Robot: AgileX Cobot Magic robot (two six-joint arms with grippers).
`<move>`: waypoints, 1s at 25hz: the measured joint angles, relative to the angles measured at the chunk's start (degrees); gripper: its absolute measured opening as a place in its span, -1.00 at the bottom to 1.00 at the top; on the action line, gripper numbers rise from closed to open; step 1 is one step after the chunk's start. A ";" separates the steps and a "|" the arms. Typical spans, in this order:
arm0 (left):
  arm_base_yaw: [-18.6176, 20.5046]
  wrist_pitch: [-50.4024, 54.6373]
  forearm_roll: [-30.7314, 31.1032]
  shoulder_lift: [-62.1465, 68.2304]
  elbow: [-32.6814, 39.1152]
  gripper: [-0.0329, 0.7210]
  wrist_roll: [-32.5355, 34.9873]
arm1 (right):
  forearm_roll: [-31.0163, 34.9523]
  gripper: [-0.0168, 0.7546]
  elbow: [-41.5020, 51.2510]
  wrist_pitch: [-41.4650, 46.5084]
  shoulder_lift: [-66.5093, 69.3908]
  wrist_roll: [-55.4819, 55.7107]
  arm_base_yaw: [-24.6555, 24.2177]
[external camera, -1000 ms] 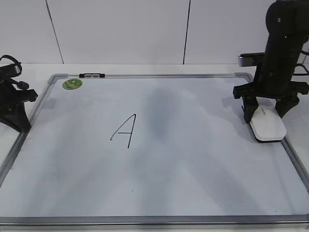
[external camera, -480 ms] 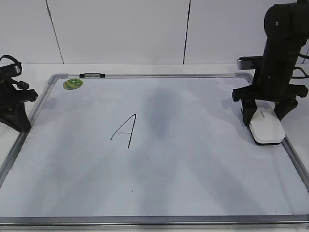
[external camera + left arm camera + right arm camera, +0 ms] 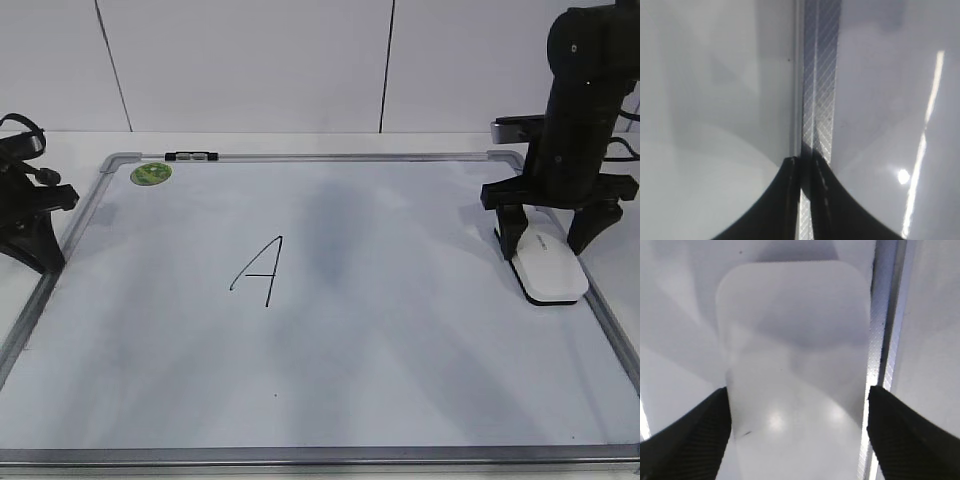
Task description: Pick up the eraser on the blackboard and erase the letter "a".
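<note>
White plastic, the eraser (image 3: pixel 547 267) lies flat on the blackboard (image 3: pixel 400 330) at its right edge, just beside the metal frame. My right hand (image 3: pixel 551 235) stands over its far end, spread open, a finger on either side of the block. The black letter (image 3: pixel 257 270) sits well apart, left of centre. My left hand (image 3: pixel 806 200) is closed, its tips over the board's left frame.

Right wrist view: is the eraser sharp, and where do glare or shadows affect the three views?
Right wrist view: the eraser is soft and blurred, with a glare spot and arm shadow on top. Left wrist view: a bright streak and spot on the right, and the blackboard frame shows a moiré pattern. Exterior view: broad soft shadows cross the blackboard, yet the capital A stays crisp.
</note>
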 joint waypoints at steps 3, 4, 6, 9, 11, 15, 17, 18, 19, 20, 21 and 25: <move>0.00 0.00 -0.10 0.02 0.00 -0.87 0.10 | -0.23 0.75 0.00 0.00 0.00 -0.09 0.00; 0.00 0.00 -0.10 0.02 0.00 -0.87 0.10 | -0.61 0.75 0.00 0.00 0.00 -0.09 0.00; 0.00 0.00 -0.10 0.02 0.00 -0.87 0.10 | -1.11 0.75 0.00 0.00 0.00 -0.13 0.00; 0.00 0.00 -0.44 0.12 0.00 -0.85 0.10 | -1.35 0.75 -0.11 0.00 0.00 -0.13 0.00; 0.04 0.04 -0.56 0.12 0.00 -0.81 0.10 | -1.45 0.75 -0.32 0.00 -0.21 -0.13 0.00; 0.04 0.19 -0.26 0.12 -0.21 -0.60 0.10 | -1.45 0.74 -0.32 0.00 -0.24 -0.13 0.00; 0.04 0.75 -0.13 0.12 -0.72 -0.46 0.10 | -1.18 0.74 -0.32 0.00 -0.34 -0.13 0.00; 0.04 1.13 0.00 -0.17 -1.11 -0.39 0.10 | -0.98 0.74 -0.32 0.00 -0.34 -0.13 0.00; 0.14 1.28 -0.01 -0.63 -1.57 -0.31 0.10 | -0.97 0.74 -0.32 0.00 -0.45 -0.13 0.00; 0.28 1.67 -0.01 -1.30 -1.96 -0.24 0.10 | -0.97 0.74 -0.32 0.00 -0.69 -0.13 0.00; 0.51 1.77 -0.01 -2.15 -2.46 -0.19 0.10 | -0.97 0.74 -0.32 0.00 -1.12 -0.13 0.00; 1.37 3.50 -0.01 -5.35 -4.58 -0.03 0.10 | -0.97 0.73 -0.32 0.00 -4.01 -0.13 0.00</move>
